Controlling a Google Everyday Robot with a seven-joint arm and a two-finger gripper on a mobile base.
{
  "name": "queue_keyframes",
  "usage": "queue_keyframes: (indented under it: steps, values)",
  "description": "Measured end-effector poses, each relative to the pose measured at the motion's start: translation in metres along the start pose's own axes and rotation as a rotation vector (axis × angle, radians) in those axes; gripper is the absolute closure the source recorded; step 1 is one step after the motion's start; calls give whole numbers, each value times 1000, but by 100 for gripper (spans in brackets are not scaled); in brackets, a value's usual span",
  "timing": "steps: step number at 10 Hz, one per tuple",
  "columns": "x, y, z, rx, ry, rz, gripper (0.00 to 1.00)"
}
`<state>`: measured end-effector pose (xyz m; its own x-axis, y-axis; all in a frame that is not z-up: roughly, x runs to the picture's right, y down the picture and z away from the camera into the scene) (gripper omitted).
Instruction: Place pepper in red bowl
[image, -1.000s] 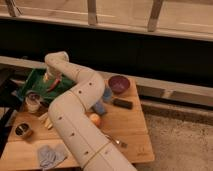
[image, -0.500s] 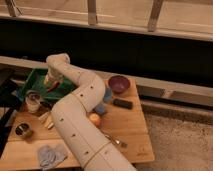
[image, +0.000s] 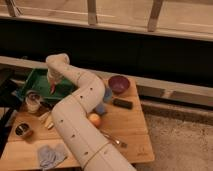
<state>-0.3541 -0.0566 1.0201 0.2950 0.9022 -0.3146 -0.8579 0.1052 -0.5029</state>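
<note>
Reaching arm (image: 75, 125): thick and white, it rose from the bottom edge, crossed the table diagonally toward the back left, bent at a rounded elbow and turned down over the tray.
Gripper (image: 53, 80): at the end of the arm, it pointed down above the tray; it was nearly closed; whether it was still moving could not be told.
Pepper (image: 52, 89): a slim red sliver stood upright directly under the gripper, against the green of the tray; whether it was pinched or only lay beneath could not be told.
Tray (image: 30, 80): green and shallow, at the back left of the table.
Table (image: 132, 130): light wood.
Purple bowl (image: 118, 83): at the back edge, right of the arm, well apart from the pepper.
Blue cup (image: 107, 94): just beside the arm, in front of the purple bowl.
Black bar (image: 122, 103): a flat dark thing lay near the blue cup, on its right.
Peach (image: 94, 119): a round fruit sat against the arm's right side.
Jar (image: 33, 101): pale with a dark rim, in front of the tray.
Tin (image: 22, 130): small and round, near the left edge.
Cloth (image: 50, 155): blue-grey and crumpled, at the front left.
</note>
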Motion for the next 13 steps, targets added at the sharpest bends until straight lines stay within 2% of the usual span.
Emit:
queue_keyframes:
  steps: [1, 3, 4, 6, 8, 10, 11, 13]
  values:
    - [0, 0, 0, 0, 0, 0, 99]
    - [0, -1, -1, 5, 1, -2, 100]
    - [-5, 1, -7, 22, -3, -11, 100]
    - [-15, 11, -24, 4, -34, -17, 100]
    - [-27, 18, -57, -33, -85, -16, 100]
    - [-29, 18, -78, -82, -114, -3, 100]
    - [-26, 11, -88, -112, -122, 9, 100]
    - [-19, 1, -108, -144, -123, 15, 100]
